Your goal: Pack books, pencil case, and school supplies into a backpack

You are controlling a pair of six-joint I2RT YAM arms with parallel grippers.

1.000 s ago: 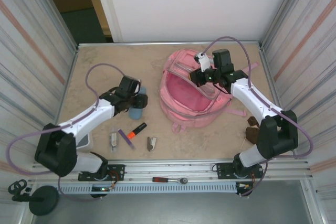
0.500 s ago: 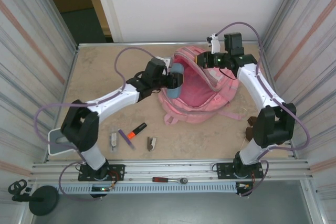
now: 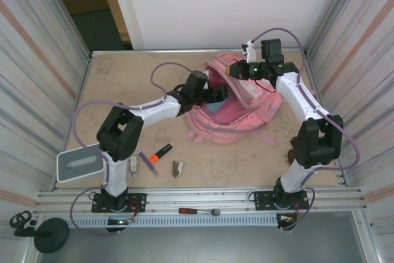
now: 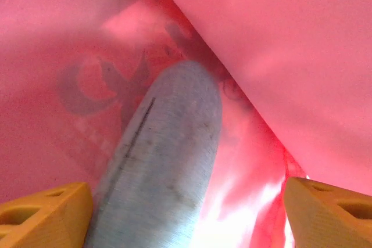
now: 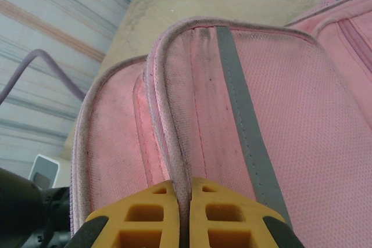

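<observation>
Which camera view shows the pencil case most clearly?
The left wrist view: the pencil case sits large at its centre, lying inside the backpack. The top external view shows a small blue patch in the backpack's opening, beside the left gripper.

Pink backpack (image 5: 261, 85): woven mesh cloth, matt. Slate-blue pencil case (image 4: 163, 166): soft matt fabric.

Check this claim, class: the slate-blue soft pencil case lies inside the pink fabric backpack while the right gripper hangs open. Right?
No: the right wrist view shows the right gripper shut on the rim of the pink fabric backpack. The slate-blue soft pencil case does lie inside.
</observation>
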